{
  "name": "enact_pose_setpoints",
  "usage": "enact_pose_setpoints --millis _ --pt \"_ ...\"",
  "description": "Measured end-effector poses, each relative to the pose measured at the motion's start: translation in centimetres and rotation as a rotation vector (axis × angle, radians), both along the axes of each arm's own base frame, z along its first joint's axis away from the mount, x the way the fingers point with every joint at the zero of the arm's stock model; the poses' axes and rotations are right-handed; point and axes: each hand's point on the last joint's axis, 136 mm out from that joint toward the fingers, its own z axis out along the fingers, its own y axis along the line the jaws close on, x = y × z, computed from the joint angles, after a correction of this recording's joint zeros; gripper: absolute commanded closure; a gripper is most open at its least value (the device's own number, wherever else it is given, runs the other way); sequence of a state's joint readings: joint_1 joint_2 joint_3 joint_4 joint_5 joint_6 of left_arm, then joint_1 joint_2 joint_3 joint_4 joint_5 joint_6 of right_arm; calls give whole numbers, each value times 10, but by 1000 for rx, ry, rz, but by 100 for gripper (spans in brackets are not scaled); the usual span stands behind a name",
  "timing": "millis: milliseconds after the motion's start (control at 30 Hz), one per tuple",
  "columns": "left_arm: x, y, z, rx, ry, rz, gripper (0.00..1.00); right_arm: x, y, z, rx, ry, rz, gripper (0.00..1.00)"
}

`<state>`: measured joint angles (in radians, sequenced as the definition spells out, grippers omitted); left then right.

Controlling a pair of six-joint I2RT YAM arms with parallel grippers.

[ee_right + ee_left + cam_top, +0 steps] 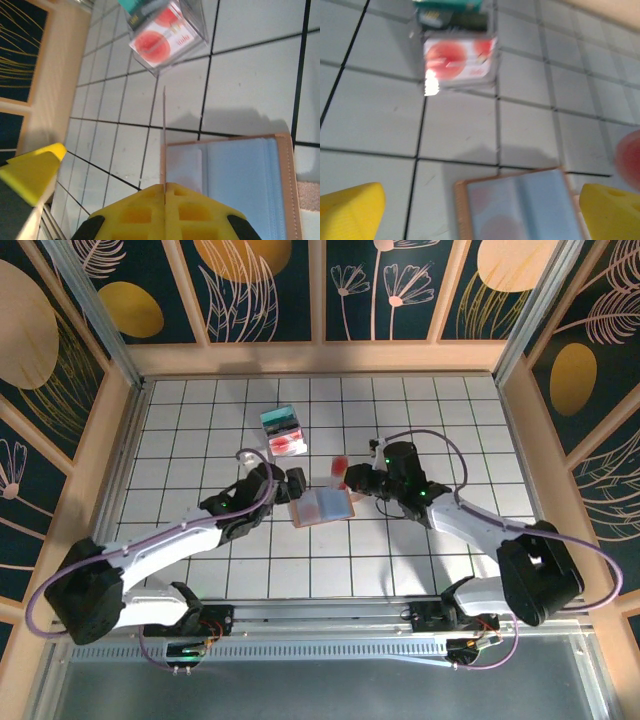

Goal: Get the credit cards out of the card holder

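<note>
Card holder (322, 506): small folding wallet, lying open and flat. Grey-blue pockets inside, tan-pink border along the edges, faint reddish patch behind one pocket in the left wrist view. Placed near the middle of the table (200, 430), between the two grippers. Left gripper (482, 197): yellow fingers spread wide on either side of the holder's near end, holding nothing. Right gripper (164, 186): yellow fingers pressed together on a thin card (164, 130), seen edge-on as a fine line along the holder's left edge; from above, a blurred white and red shape just beyond the holder. Clear box (283, 430): farther back on the table, apart from the holder, with teal and red-on-white contents; lettering on them too blurred to read. Table: white square tiles, dark grid lines, metal rail at the near edge. Walls (100, 300): pale wood frames, dark teal panels, gold discs, pale line-drawn leaves and flowers.
</note>
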<state>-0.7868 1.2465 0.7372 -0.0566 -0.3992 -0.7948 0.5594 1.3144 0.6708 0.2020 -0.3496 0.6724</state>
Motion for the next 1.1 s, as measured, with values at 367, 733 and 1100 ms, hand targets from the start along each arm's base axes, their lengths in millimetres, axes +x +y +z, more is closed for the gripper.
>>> enact_pose_setpoints --millis 367,733,1100 --pt "7 -49 79 -266 -199 -294 5 -6 -7 68 157 -257 -12 100" --pt "-12 -101 94 -383 -228 -601 29 -24 0 118 322 -409 69 100" --pt "-18 -107 121 -461 -301 -688 64 -38 8 142 416 -461 165 100"
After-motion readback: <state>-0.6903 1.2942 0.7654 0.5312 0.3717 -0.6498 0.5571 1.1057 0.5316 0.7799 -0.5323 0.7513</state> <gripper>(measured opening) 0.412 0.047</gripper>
